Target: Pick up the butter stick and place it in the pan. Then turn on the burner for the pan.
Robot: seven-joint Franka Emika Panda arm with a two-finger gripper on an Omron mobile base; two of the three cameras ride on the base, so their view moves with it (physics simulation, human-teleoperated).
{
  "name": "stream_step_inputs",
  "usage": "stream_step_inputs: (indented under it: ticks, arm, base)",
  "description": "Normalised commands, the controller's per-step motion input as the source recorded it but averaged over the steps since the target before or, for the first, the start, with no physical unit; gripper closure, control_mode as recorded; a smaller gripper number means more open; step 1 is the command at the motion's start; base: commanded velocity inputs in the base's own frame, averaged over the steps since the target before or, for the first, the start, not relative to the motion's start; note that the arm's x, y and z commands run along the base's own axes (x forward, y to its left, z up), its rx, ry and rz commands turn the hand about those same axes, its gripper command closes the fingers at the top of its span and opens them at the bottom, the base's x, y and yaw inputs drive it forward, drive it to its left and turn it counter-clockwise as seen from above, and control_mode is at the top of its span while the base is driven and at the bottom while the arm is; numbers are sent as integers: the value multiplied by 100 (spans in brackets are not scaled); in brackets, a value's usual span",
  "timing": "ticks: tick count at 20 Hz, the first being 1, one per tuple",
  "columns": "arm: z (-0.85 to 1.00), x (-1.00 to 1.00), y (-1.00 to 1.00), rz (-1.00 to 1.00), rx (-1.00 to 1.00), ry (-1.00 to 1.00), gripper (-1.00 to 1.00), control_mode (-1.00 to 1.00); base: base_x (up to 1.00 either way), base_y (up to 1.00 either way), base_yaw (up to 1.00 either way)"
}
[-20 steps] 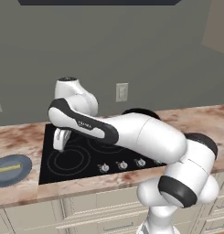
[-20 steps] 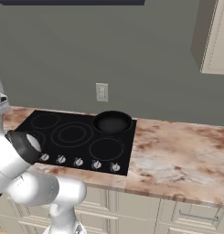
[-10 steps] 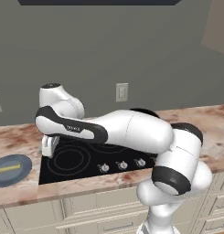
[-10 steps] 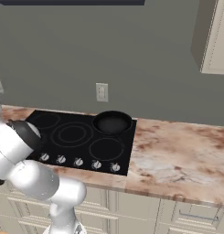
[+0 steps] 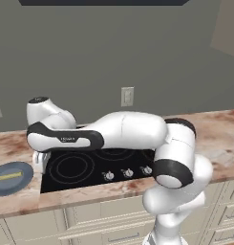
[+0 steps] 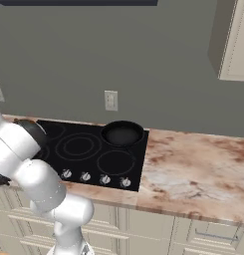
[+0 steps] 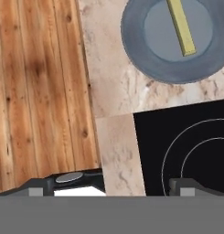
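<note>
The butter stick (image 7: 181, 25) is a thin pale-yellow bar lying on a flat blue-grey plate (image 7: 141, 55); it also shows on that plate (image 5: 20, 181) as a yellow strip, the butter stick (image 5: 7, 176), at the counter's left end. My gripper (image 7: 131, 183) is open with nothing between its fingers. It hangs over the cooktop's front left corner, short of the plate, and appears as the gripper (image 5: 39, 161) under my outstretched arm. The black pan (image 6: 122, 133) sits on the cooktop's back right burner, far from the hand.
The black cooktop (image 5: 90, 167) has a row of knobs (image 6: 93, 177) along its front edge. Marble counter (image 6: 193, 169) stretches to the right. Beyond the counter's front edge lies wooden floor (image 7: 40, 91). A wall socket (image 6: 110, 100) is behind the stove.
My arm has swung left, carrying the hand from over the cooktop's left burners to its left edge, nearer the plate. The pan and butter stick have not moved.
</note>
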Motion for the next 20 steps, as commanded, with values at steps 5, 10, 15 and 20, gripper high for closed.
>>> stream_step_inputs:
  ticks: [5,10,15,20]
  arm:
    - [-23,12,37,4,-3,0,-100,-100]
    - [-16,14,20,0,-4,1,-100,-100]
    - [-16,24,20,0,-2,0,-100,-100]
    - [-11,12,17,0,-1,0,-100,-100]
  base:
    - [0,0,0]
    - [0,0,0]
    - [0,0,0]
    - [0,0,0]
